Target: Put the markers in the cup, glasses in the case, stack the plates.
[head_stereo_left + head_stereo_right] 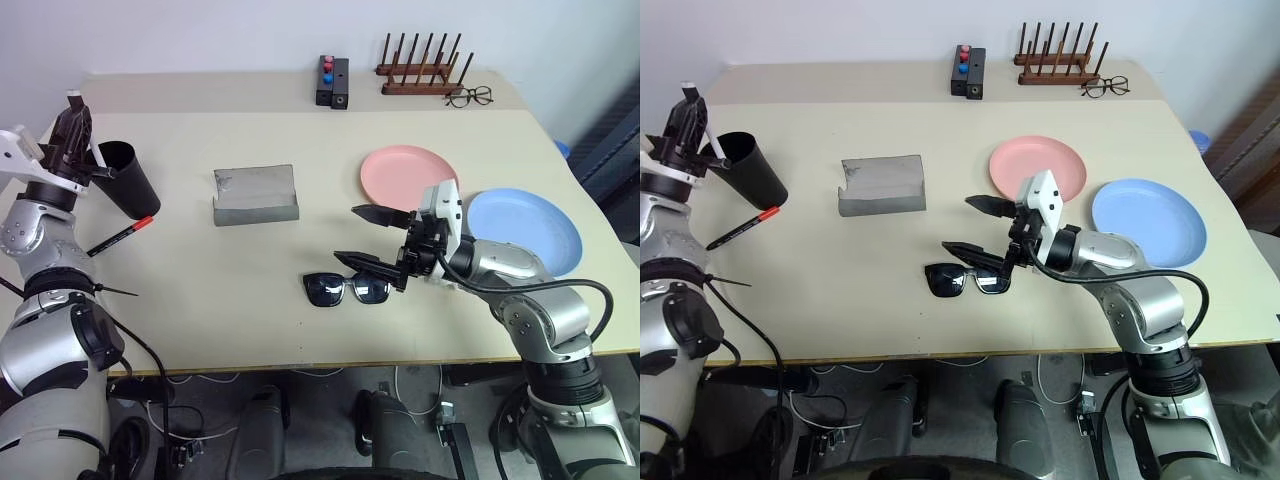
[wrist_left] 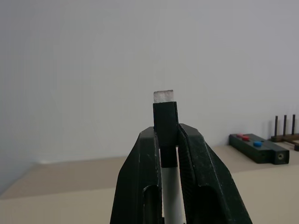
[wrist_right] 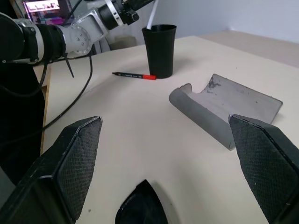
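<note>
**Marker held partly in cup; sunglasses below open right gripper**

Beige tabletop (image 1: 250, 330) was seen against a pale wall, with cables on the dark floor beneath its near edge.

At the table's left edge, the left gripper (image 1: 72, 112) was closed on a mostly white marker, dark near its top (image 2: 164, 125), which was held with its lower end in the mouth of the black cup (image 1: 127, 178). Just beside the cup's base, a red-capped marker (image 1: 120, 236) lay flat on the table.

Near the table's middle, the right gripper (image 1: 364, 238) was held with its jaws spread wide and nothing between them, pointing toward the robot's left. One black finger (image 1: 362, 264) hung well above the black sunglasses (image 1: 346, 290), which rested lenses-forward near the front edge. Beyond the sunglasses, the grey case (image 1: 256, 195) lay open. To the right, the pink plate (image 1: 400, 172) and the blue plate (image 1: 535, 228) were set side by side, unstacked.

Along the far edge were placed a black box with red and blue buttons (image 1: 332, 80), a wooden peg rack (image 1: 425, 68) and wire-framed spectacles (image 1: 469, 96).
</note>
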